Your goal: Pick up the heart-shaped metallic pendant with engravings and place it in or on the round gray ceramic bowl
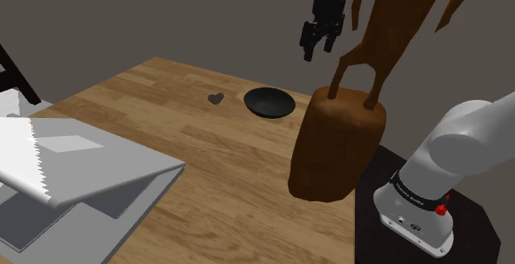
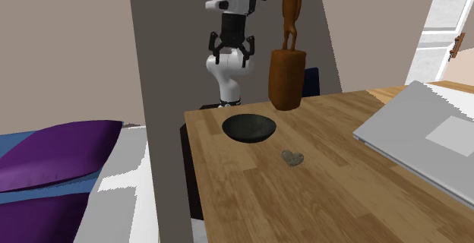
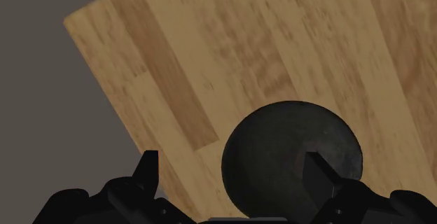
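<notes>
The end effector (image 1: 318,50) hangs spread and empty above the bowl (image 1: 269,104), likely poised to descend on the pendant (image 1: 216,99) just beside it.

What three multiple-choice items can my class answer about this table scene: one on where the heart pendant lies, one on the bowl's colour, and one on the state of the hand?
1. Where is the heart pendant?
A. inside the bowl
B. on the wooden table, beside the bowl
C. in the hand

2. What colour is the bowl?
A. dark grey, nearly black
B. red
C. white

3. What state is the hand in?
A. shut on the heart pendant
B. open, up in the air
C. shut on the bowl

Answers:
1 B: it lies on bare wood, apart from the bowl.
2 A: it looks dark in every view.
3 B: the fingers stand apart, clasping nothing.
</notes>
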Robot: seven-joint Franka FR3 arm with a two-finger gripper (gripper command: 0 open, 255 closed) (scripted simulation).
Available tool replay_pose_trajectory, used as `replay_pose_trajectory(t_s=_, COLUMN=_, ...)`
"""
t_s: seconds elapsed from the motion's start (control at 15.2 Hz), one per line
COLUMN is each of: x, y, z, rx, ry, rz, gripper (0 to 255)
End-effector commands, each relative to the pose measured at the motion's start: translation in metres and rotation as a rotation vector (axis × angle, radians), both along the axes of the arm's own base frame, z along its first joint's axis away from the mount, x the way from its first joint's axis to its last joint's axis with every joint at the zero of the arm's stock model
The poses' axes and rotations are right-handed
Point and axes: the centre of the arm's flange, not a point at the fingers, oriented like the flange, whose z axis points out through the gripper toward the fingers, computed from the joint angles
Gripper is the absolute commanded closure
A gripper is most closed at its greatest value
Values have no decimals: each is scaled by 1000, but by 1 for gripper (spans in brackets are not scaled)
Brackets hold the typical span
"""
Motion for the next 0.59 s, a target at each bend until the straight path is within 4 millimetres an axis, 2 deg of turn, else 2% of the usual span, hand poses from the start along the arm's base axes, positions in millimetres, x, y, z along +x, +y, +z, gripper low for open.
replay_pose_trajectory(t_s=0.0, x=18, y=20, z=-12, rx=-16, ry=7, rz=-1, gripper=0)
replay_pose_trajectory(t_s=0.53, x=91, y=102, z=-51, rx=-85, ry=34, rz=-4, gripper=0)
